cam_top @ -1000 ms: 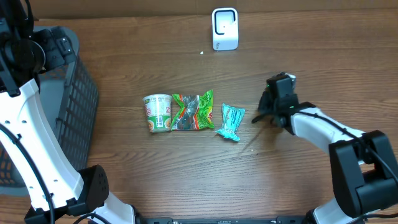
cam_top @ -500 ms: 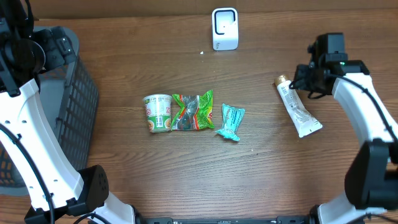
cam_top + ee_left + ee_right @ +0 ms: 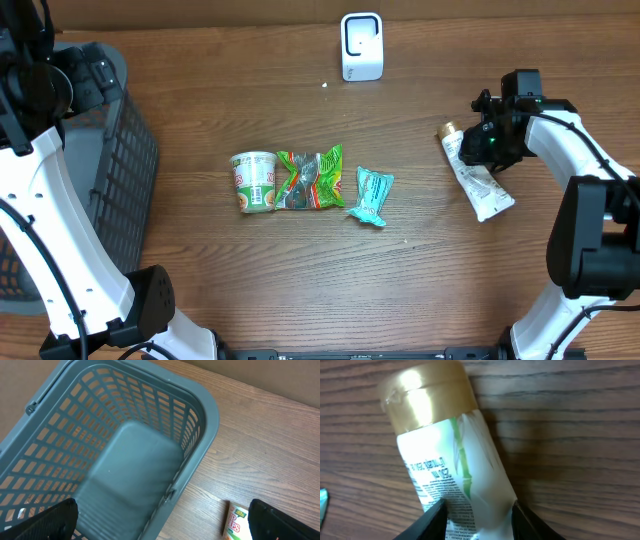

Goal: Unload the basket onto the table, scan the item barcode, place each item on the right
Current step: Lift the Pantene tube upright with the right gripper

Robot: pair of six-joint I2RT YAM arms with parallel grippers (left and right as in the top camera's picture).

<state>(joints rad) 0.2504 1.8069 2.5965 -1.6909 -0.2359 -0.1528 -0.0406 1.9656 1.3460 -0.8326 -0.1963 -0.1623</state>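
One tube (image 3: 481, 187), one cup (image 3: 254, 182), two packets (image 3: 310, 179) (image 3: 371, 196)

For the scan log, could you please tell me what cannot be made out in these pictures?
Barcode on the tube: right wrist view cuts it off at the bottom edge; overhead, print too small.
Right claw grip: wrist view shows only fingertips; overhead, the claw's own body covers them.
Cup: cut off by the left wrist view's bottom edge.
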